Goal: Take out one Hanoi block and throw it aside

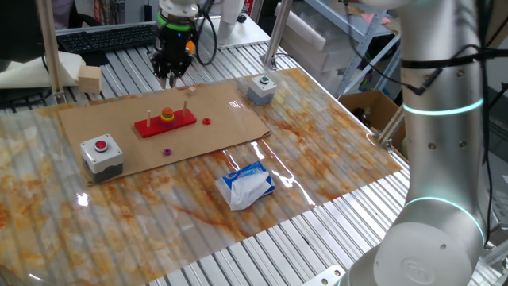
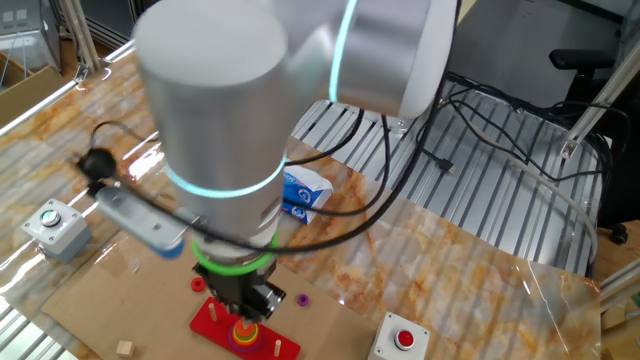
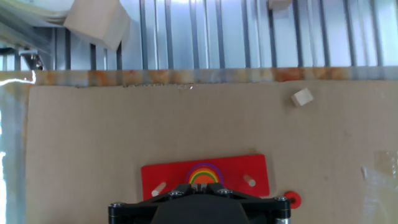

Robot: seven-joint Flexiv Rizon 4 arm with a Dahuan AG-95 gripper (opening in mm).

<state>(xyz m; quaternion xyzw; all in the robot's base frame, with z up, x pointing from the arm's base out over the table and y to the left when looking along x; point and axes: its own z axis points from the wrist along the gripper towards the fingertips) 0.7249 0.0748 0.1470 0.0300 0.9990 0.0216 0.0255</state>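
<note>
The red pegged base (image 1: 151, 127) lies on the cardboard sheet (image 1: 230, 103), with a stack of coloured rings on its middle peg. The Hanoi block (image 1: 168, 112) is the small orange-red disc on top of that stack; it also shows in the hand view (image 3: 203, 177) and in the other fixed view (image 2: 243, 329). My gripper (image 1: 170, 79) hangs above the base, a little behind it. In the hand view the gripper (image 3: 202, 185) sits over the stack with its jaws together and nothing seen between them. The other fixed view shows the gripper (image 2: 250, 300) just above the stack.
A darker red loose disc (image 1: 206, 121) and a purple disc (image 1: 167, 151) lie near the base. A red-button box (image 1: 101, 151), a green-button box (image 1: 260, 87) and a tissue pack (image 1: 246, 184) stand around. A small wooden cube (image 3: 302, 97) and a larger block (image 3: 93, 22) lie behind.
</note>
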